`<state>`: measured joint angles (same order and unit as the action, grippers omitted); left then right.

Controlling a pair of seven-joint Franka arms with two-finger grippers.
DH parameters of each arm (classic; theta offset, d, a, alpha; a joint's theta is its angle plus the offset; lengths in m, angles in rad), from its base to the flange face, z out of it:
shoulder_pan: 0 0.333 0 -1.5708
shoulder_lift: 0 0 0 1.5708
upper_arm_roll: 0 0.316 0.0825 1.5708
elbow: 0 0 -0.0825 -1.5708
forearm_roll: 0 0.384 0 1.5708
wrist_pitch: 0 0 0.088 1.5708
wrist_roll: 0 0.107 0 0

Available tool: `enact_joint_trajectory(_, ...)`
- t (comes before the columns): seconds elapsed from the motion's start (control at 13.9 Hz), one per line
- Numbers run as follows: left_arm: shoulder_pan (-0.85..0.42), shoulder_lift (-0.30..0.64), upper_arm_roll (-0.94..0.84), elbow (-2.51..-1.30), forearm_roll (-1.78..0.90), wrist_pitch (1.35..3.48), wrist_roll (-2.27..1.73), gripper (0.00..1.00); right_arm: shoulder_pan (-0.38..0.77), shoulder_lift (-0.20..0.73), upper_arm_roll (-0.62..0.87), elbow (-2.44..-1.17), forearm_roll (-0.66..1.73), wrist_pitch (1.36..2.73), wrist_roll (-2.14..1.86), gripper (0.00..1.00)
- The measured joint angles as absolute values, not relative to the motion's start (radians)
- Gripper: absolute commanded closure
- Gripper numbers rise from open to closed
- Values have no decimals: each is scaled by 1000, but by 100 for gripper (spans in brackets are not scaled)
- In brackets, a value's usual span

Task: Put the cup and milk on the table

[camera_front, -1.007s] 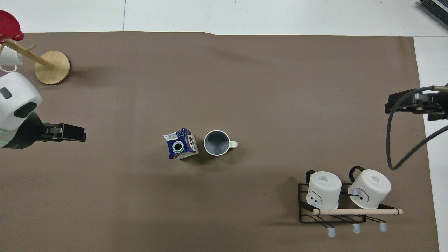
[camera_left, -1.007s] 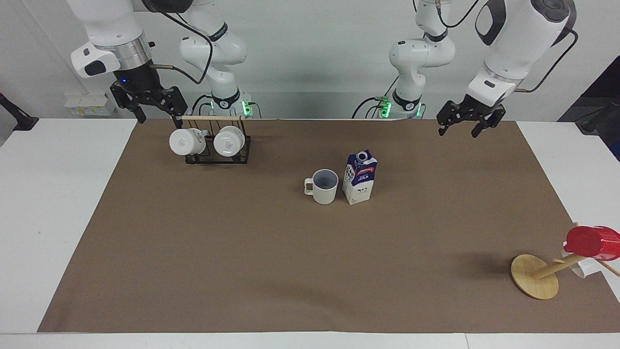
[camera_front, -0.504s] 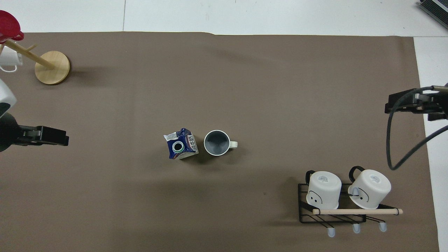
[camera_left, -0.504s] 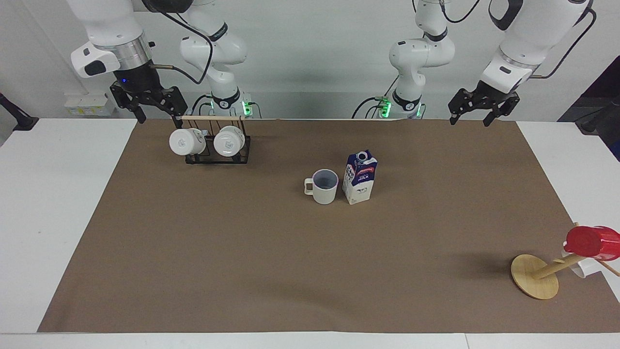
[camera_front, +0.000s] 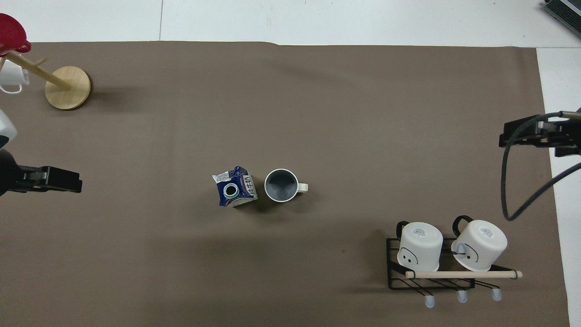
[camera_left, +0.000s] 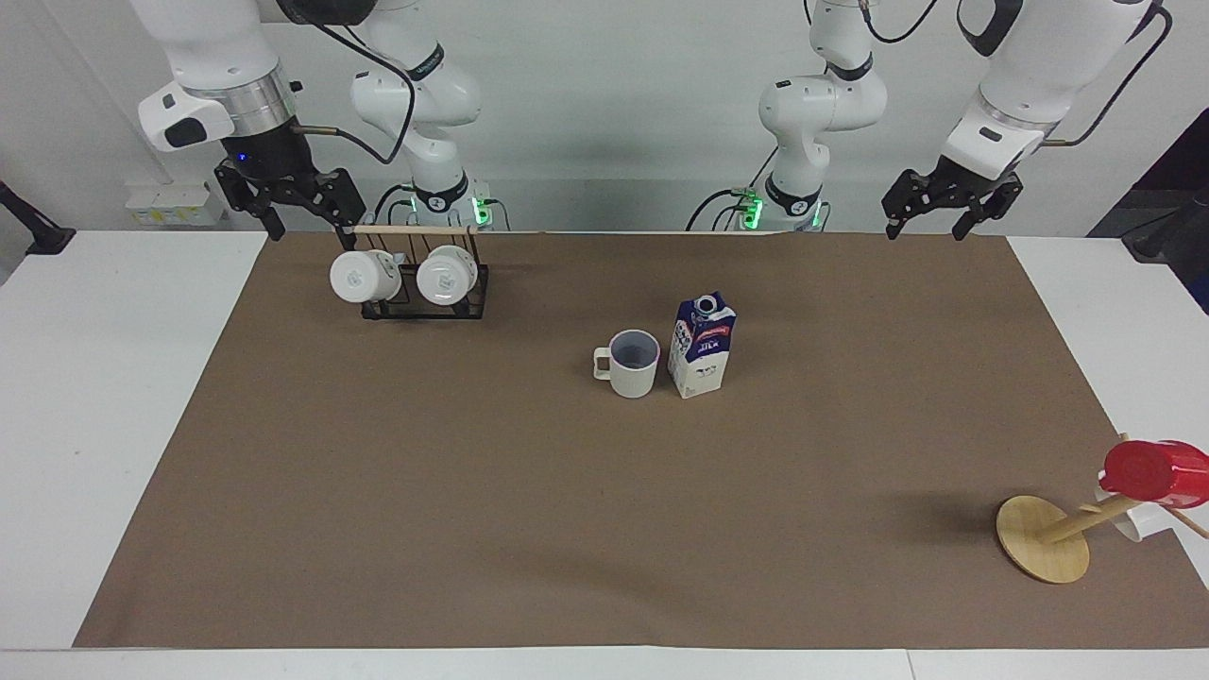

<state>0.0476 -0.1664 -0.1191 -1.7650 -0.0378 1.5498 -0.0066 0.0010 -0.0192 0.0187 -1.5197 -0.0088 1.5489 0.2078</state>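
Observation:
The cup (camera_left: 633,364) (camera_front: 281,185) stands upright on the brown sheet of the table (camera_left: 472,491) near its middle, with its handle toward the right arm's end. Close beside it, toward the left arm's end, the milk (camera_left: 701,347) (camera_front: 233,186) stands upright with its round cap on top. My left gripper (camera_left: 928,227) (camera_front: 68,180) hangs open and empty high above the table at the left arm's end, well away from both. My right gripper (camera_left: 310,225) (camera_front: 504,136) hangs open and empty high above the table at the right arm's end.
A black wire rack (camera_left: 425,300) (camera_front: 431,277) with a wooden bar holds two white mugs at the right arm's end. A wooden mug stand (camera_left: 1044,538) (camera_front: 68,87) with a red cup (camera_left: 1152,470) stands at the left arm's end, farther from the robots.
My left gripper has risen and drawn back toward its own end of the table. The right arm, the cup and the milk have stayed still.

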Motion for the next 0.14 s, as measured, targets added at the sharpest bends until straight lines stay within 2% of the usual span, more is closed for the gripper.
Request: enact_joint_trajectory(0.14,48,-166,-119,-1763,-38,1550,-7,0,1,-19,19,-1520,-9,1549,208,0)
